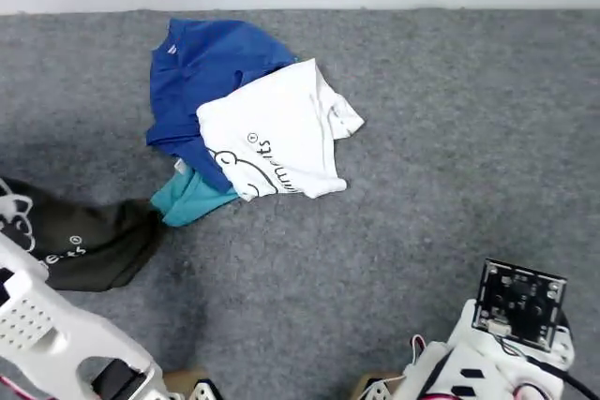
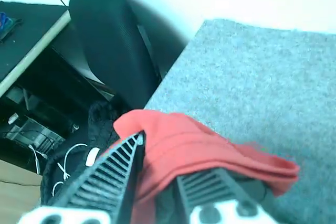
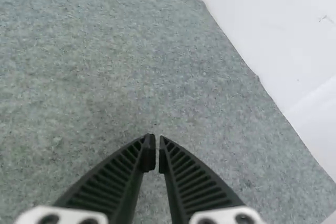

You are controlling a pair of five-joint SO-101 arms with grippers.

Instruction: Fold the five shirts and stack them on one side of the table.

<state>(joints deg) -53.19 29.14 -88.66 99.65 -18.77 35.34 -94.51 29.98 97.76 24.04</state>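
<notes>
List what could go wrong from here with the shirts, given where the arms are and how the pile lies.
1. The left gripper is clamped on the red shirt, bunched near the edge of the table; pulling it could drag the dark shirt beside it off the side.
2. The white shirt lies across the blue shirt and teal shirt; lifting one may well pull the others along and crumple them.

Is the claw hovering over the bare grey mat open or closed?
Closed. The right gripper has its two fingertips almost touching, with only a sliver between them and nothing held, above the grey table.
</notes>
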